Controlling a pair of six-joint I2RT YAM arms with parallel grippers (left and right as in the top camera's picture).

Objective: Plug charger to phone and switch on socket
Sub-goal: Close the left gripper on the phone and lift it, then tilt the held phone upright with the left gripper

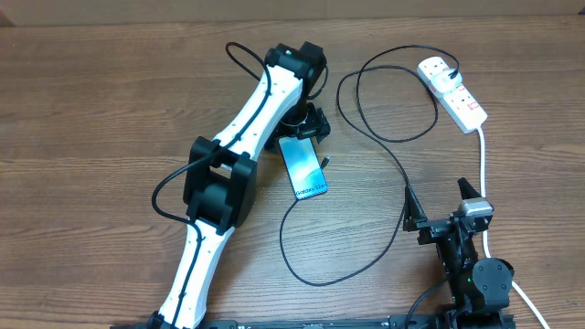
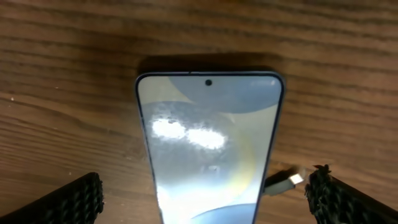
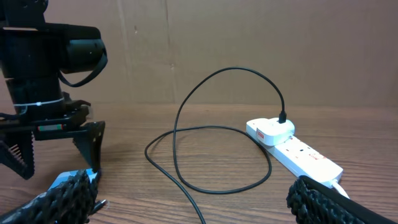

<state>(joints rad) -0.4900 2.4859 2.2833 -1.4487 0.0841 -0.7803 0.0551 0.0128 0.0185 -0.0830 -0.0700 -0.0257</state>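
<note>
The left tool (image 2: 204, 183) is held spread above the phone (image 2: 211, 137), with one ribbed black finger (image 2: 68, 202) at each lower corner of the wrist view, and nothing is pinched. The right tool (image 1: 435, 194) is likewise spread and empty at the lower right of the overhead view.

The connector tip (image 2: 287, 181) lies just beside the phone's long edge, so plugging is judged not yet done. A slip is to be feared. The phone is a slim slab with a smooth, glossy glass face, and it could be skated across the wood-grained table (image 1: 110, 100) by a descending finger. The small metallic tip could be nudged away, and the thin black cable (image 3: 239, 69) could be snagged in its loose loops. The socket (image 1: 454, 92), a white hard-plastic strip with red switches, lies at upper right, well apart.
</note>
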